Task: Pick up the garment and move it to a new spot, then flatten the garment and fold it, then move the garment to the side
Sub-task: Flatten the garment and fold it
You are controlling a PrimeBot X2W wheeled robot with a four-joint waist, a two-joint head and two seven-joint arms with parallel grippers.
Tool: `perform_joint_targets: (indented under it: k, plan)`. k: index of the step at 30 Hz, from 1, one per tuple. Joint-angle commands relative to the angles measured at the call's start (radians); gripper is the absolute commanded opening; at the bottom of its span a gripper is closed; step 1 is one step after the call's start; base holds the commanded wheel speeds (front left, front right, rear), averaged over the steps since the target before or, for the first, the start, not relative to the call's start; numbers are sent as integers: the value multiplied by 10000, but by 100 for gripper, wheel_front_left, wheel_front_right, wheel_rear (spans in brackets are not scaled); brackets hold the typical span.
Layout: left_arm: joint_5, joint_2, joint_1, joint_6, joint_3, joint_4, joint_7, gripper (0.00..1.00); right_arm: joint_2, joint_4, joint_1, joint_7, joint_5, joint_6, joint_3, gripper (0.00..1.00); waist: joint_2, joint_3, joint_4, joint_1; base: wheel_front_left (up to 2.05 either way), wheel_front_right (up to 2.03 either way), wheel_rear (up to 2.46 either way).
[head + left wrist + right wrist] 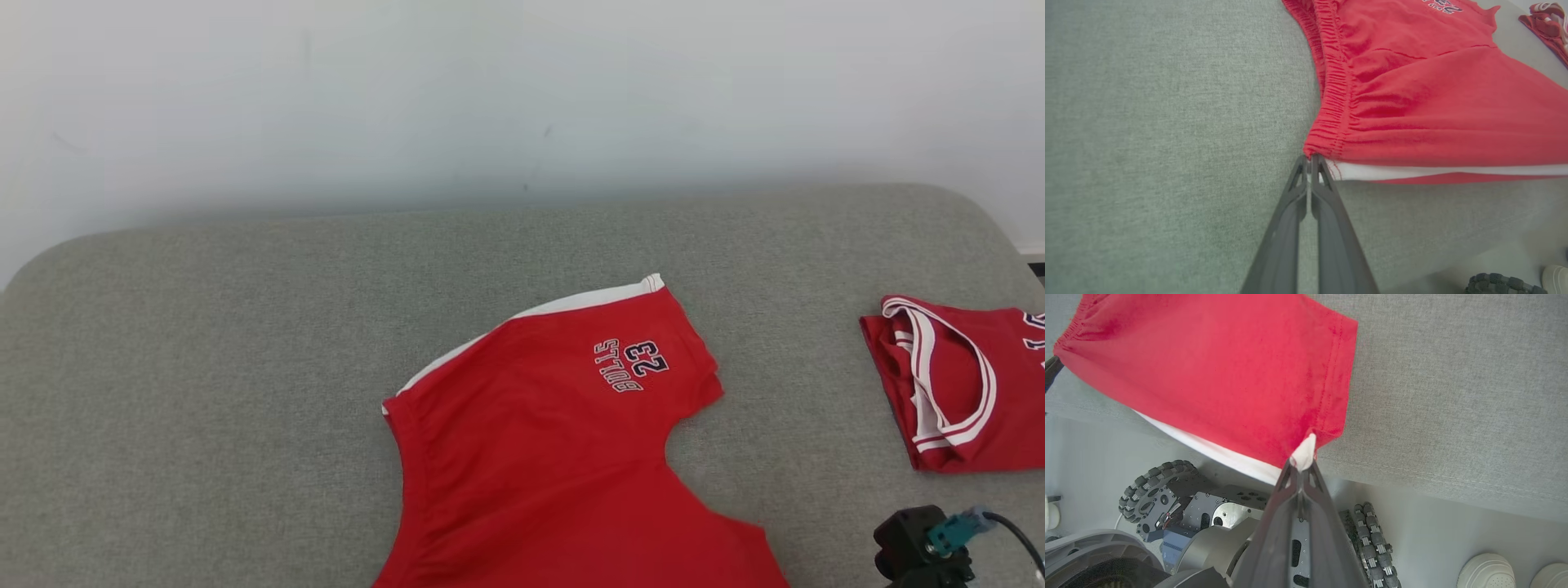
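**Right wrist view, left wrist view: both tools clamped on the red shorts**

Nearest, below the tabletop's near edge, the right wrist view takes in the robot's wheeled base (1163,502) with its roller wheels on a pale floor. Two white shoe toes (1488,571) sit off to one side.

Just above, the right tool (1301,462) has its two dark fingers pressed together on a corner of the red shorts (1216,371). It pinches the white side stripe where that meets the stitched leg hem. This held side of the cloth is lifted and reaches out past the near edge of the grey tabletop (1453,396), over the floor.

The left tool (1310,158) is likewise clenched. Its tips close on the other near corner, where the gathered elastic waistband (1333,81) ends at the white stripe (1433,171). The raised cloth beside it casts a shadow on the tabletop beneath.

Farther on, in the head view, the shorts (555,457) lie spread over the middle of the tabletop, toward its near edge. The waistband is to the left and the leg openings to the right. The far leg lies flat, with a "BULLS 23" print (630,365) and a white stripe along its far side.

A dark fitting with a teal plug (931,543) hangs over the near right part of the tabletop. By the right edge, well apart from the shorts, lies a folded red jersey (963,392) with white trim. Beyond the far edge rises a plain pale wall (522,98).
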Motion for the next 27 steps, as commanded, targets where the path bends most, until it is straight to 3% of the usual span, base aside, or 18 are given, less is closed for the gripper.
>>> perform_joint_targets:
  k: [1,6,11,23,27]
  plan:
    - [-151,176,180,123,82,-142,68,0,32,-150,113,65,27,-24,-167,0,3,18,60,2,0,0,0]
    - [-170,65,106,149,85,-952,122,0,182,-425,-456,-340,140,-24,-548,0,3,237,243,2,0,0,0]
    - [-381,-415,-718,161,366,-1040,78,0,-66,441,-2032,-1335,71,-24,-622,0,3,535,436,2,0,0,0]
    - [-608,-1662,-3447,-261,559,390,450,0,-974,4441,-6545,-3661,-251,-24,668,0,3,1632,974,2,0,0,0]
    - [-536,-1973,-4224,-194,768,884,197,0,-1124,5810,-7672,-4469,-568,-24,1043,0,3,2048,1169,2,0,0,0]
